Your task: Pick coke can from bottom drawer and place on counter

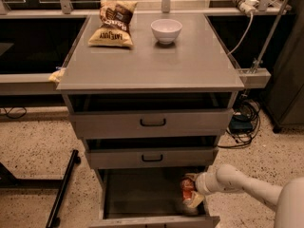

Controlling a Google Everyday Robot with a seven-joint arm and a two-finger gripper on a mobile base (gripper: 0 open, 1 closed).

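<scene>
The coke can (186, 185) is small and red and stands at the right side of the open bottom drawer (142, 198), near its right wall. My gripper (191, 190) reaches in from the right on a white arm and its pale fingers are closed around the can, one above and one below it. The can sits low, at or just above the drawer floor. The grey counter (156, 61) is the cabinet's flat top, above the two shallower drawers.
A chip bag (113, 23) and a white bowl (166, 30) sit at the back of the counter. The top drawer (152, 121) and middle drawer (152, 156) are partly pulled out and overhang the bottom drawer. Cables (242, 122) lie right of the cabinet. A black bar (64, 189) is at left.
</scene>
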